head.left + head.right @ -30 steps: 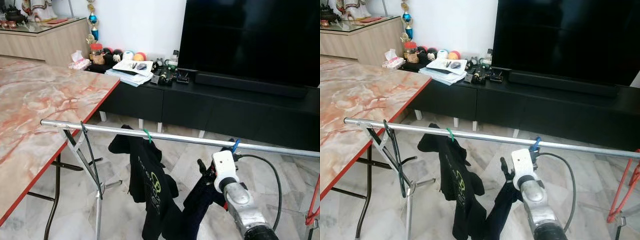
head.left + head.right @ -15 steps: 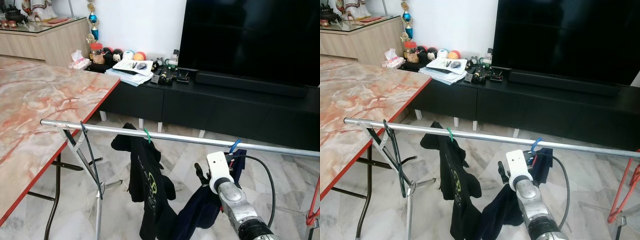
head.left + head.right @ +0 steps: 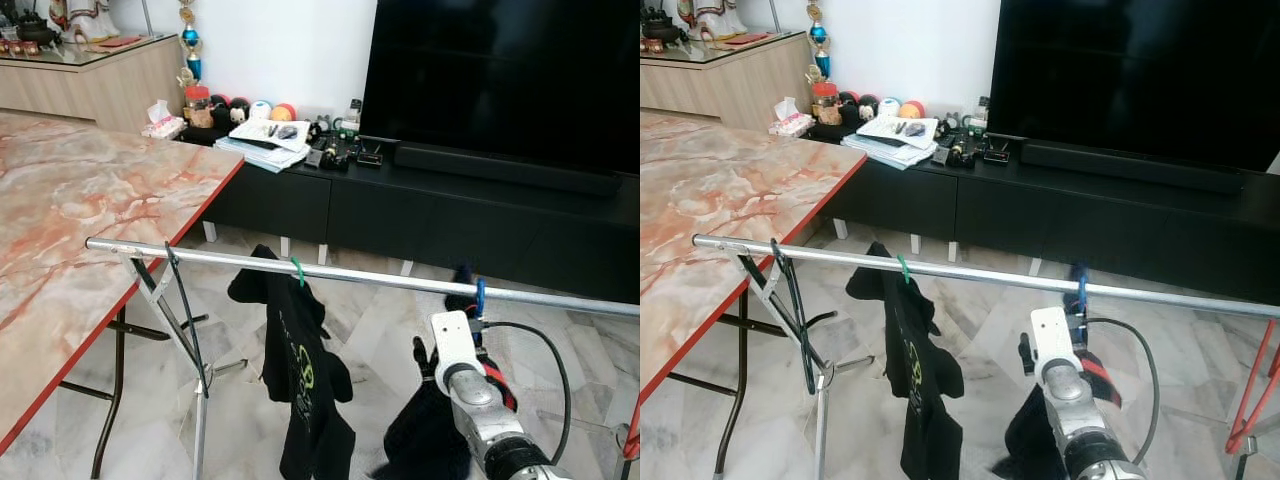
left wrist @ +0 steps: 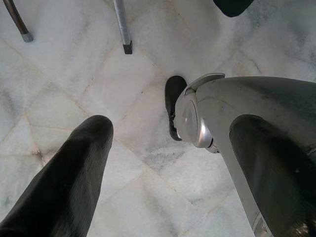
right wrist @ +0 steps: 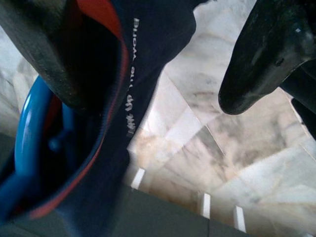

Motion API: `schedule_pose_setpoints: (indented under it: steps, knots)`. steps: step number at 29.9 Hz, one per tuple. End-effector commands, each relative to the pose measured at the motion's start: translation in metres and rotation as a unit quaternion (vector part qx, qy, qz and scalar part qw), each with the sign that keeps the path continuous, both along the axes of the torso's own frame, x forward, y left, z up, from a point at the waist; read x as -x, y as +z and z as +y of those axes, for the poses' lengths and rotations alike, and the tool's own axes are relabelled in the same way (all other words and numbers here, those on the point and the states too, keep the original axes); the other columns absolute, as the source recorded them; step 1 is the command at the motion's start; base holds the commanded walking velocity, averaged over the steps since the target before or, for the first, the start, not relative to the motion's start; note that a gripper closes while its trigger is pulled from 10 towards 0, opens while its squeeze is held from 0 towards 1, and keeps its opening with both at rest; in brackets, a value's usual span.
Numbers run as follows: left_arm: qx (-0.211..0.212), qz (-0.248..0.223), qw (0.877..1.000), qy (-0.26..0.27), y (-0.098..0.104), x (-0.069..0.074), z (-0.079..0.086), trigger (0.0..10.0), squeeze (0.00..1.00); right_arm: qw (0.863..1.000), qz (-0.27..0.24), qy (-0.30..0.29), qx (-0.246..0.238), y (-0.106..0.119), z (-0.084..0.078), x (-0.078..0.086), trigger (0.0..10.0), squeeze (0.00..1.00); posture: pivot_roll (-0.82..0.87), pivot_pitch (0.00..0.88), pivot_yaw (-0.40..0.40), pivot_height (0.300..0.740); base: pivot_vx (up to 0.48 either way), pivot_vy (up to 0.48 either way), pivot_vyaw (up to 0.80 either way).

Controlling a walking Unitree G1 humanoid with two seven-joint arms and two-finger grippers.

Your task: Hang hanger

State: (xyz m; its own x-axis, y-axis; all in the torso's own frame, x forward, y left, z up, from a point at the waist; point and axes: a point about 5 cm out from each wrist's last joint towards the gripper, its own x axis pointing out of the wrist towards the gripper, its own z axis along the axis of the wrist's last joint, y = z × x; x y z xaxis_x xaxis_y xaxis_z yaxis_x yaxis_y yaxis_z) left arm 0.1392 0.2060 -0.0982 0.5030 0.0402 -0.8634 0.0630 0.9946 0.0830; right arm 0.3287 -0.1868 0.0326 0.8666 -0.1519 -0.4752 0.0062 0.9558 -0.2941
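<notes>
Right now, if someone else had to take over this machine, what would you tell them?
Right gripper: fingers spread, the navy garment draped against one finger; no firm grip visible.
Left gripper: open, idle, pointing at the floor.
The blue hanger has its hook over the metal rail, with the navy garment hanging below it. The black shirt on the green hanger already hangs further along.
Left: confirm the blue hook sits securely, then draw the right arm away.

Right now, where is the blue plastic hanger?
In the left eye view the blue plastic hanger hooks the silver metal rail on the robot's right, just above the right gripper, right of the green hanger.
</notes>
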Motion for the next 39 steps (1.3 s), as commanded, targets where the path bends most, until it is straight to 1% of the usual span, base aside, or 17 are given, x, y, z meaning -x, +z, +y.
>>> schedule_pose_setpoints:
  steps: [1, 6, 9, 10, 12, 16, 18, 24, 26, 28, 29, 30, 31, 32, 35, 37, 39]
  knots:
    - [0.024, 0.012, 0.999, -0.02, -0.003, 0.003, -0.014, 10.0, 0.0, 0.999, 0.026, -0.024, 0.0, -0.008, -0.007, 0.007, 10.0, 0.0, 0.19, 0.002, -0.035, 0.74, 0.0, 0.0, 0.0]
    - [0.024, 0.011, 0.999, -0.022, -0.003, 0.001, -0.016, 10.0, 0.0, 0.999, 0.045, -0.024, 0.0, -0.015, -0.006, 0.012, 10.0, 0.0, 0.19, 0.002, -0.036, 0.74, 0.0, 0.0, 0.0]
    - [0.025, 0.011, 0.999, -0.022, -0.003, 0.001, -0.017, 10.0, 0.0, 0.997, 0.068, -0.019, -0.015, -0.024, -0.001, 0.018, 10.0, 0.0, 0.19, 0.003, -0.037, 0.74, 0.0, 0.0, 0.0]
    - [0.025, 0.011, 0.999, -0.022, -0.003, 0.001, -0.017, 10.0, 0.0, 0.997, 0.068, -0.019, -0.015, -0.024, -0.001, 0.018, 10.0, 0.0, 0.19, 0.003, -0.037, 0.74, 0.0, 0.0, 0.0]
    - [0.026, 0.012, 0.999, -0.023, -0.003, 0.001, -0.018, 10.0, 0.0, 0.995, 0.09, -0.022, -0.035, -0.033, 0.002, 0.027, 10.0, 0.0, 0.19, 0.003, -0.037, 0.74, 0.0, 0.0, 0.0]
    - [0.027, 0.013, 0.999, -0.024, -0.003, 0.001, -0.018, 10.0, 0.0, 0.992, 0.113, -0.029, -0.048, -0.042, 0.004, 0.036, 10.0, 0.0, 0.19, 0.003, -0.037, 0.74, 0.0, 0.0, 0.0]
    - [0.027, 0.013, 0.999, -0.025, -0.003, 0.0, -0.019, 10.0, 0.0, 0.988, 0.135, -0.033, -0.06, -0.051, 0.005, 0.045, 10.0, 0.0, 0.19, 0.003, -0.037, 0.74, 0.0, 0.0, 0.0]
    - [0.027, 0.013, 0.999, -0.027, -0.003, 0.0, -0.019, 10.0, 0.0, 0.985, 0.159, -0.024, -0.066, -0.06, 0.007, 0.055, 10.0, 0.0, 0.18, 0.002, -0.04, 0.74, 0.0, 0.0, 0.0]
    - [0.026, 0.013, 0.999, -0.028, -0.003, 0.0, -0.018, 10.0, 0.0, 0.985, 0.153, -0.021, -0.071, -0.059, 0.008, 0.054, 10.0, 0.0, 0.18, 0.002, -0.039, 0.74, 0.0, 0.0, 0.0]
    - [0.025, 0.013, 0.999, -0.028, -0.003, 0.0, -0.018, 10.0, 0.0, 0.988, 0.133, -0.027, -0.075, -0.055, 0.007, 0.05, 10.0, 0.0, 0.18, 0.002, -0.039, 0.74, 0.0, 0.0, 0.0]
    - [0.025, 0.013, 0.999, -0.028, -0.003, 0.0, -0.018, 10.0, 0.0, 0.992, 0.078, -0.026, -0.095, -0.044, 0.009, 0.04, 10.0, 0.0, 0.18, 0.003, -0.038, 0.74, 0.0, 0.0, 0.0]
    - [0.024, 0.013, 0.999, -0.028, -0.003, 0.0, -0.018, 10.0, 0.0, 0.993, 0.065, -0.025, -0.1, -0.041, 0.01, 0.037, 10.0, 0.0, 0.18, 0.003, -0.038, 0.74, 0.0, 0.0, 0.0]
    - [0.023, 0.013, 0.999, -0.028, -0.003, 0.0, -0.017, 10.0, 0.0, 0.994, 0.017, -0.019, -0.106, -0.029, 0.011, 0.028, 10.0, 0.0, 0.18, 0.003, -0.037, 0.74, 0.0, 0.0, 0.0]
    - [0.021, 0.013, 0.999, -0.029, -0.003, 0.0, -0.017, 10.0, 0.0, 0.994, -0.006, -0.015, -0.109, -0.022, 0.012, 0.023, 10.0, 0.0, 0.18, 0.003, -0.037, 0.74, 0.0, 0.0, 0.0]
    - [0.02, 0.013, 0.999, -0.029, -0.003, 0.0, -0.017, 10.0, 0.0, 0.99, -0.054, -0.006, -0.128, -0.007, 0.014, 0.014, 10.0, 0.0, 0.18, 0.003, -0.037, 0.74, 0.0, 0.0, 0.0]
    - [0.019, 0.013, 0.999, -0.03, -0.003, 0.0, -0.017, 10.0, 0.0, 0.989, -0.075, -0.001, -0.13, 0.0, 0.015, 0.01, 10.0, 0.0, 0.18, 0.002, -0.037, 0.74, 0.0, 0.0, 0.0]
    - [0.019, 0.013, 0.999, -0.03, -0.003, 0.0, -0.017, 10.0, 0.0, 0.988, -0.081, 0.0, -0.131, 0.002, 0.015, 0.009, 10.0, 0.0, 0.18, 0.002, -0.037, 0.74, 0.0, 0.0, 0.0]
